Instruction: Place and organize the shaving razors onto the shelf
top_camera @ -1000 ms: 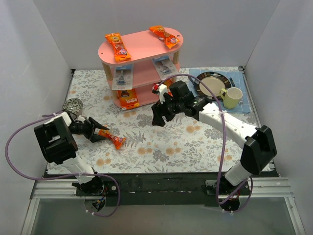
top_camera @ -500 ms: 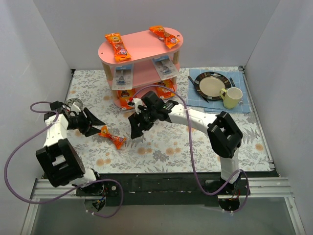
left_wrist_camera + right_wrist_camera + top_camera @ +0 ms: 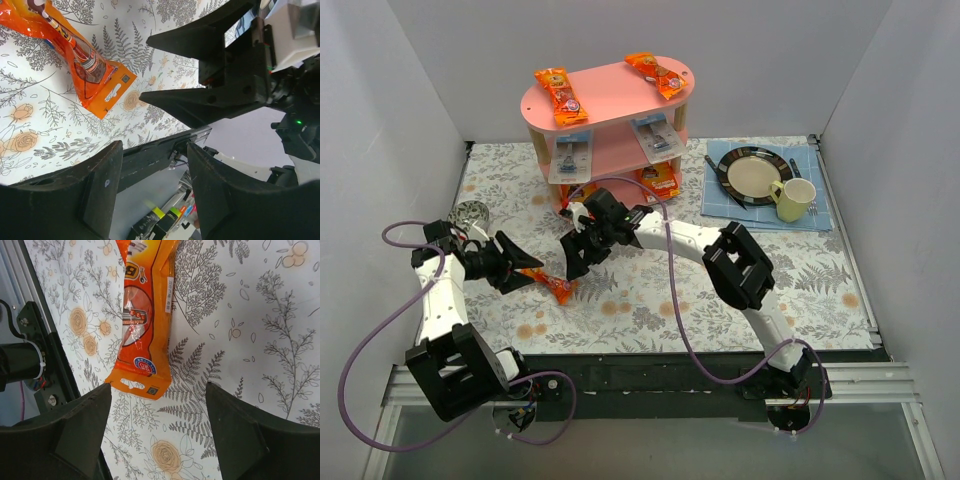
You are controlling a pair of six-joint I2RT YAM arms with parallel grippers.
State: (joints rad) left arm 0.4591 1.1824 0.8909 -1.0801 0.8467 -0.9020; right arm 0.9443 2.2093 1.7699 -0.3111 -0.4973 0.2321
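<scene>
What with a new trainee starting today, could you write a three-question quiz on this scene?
1. True or false: the left hand is clamped shut on the loose orange bag.
2. How many razor bags lie on the shelf's top board? A one, B two, C four.
3. Fill in: the right hand hangs over the loose orange bag with its jaws ____.
Key: 1 false; 2 B; 3 open.

Plain white walls (image 3: 420, 90); floral tablecloth (image 3: 650, 300)
</scene>
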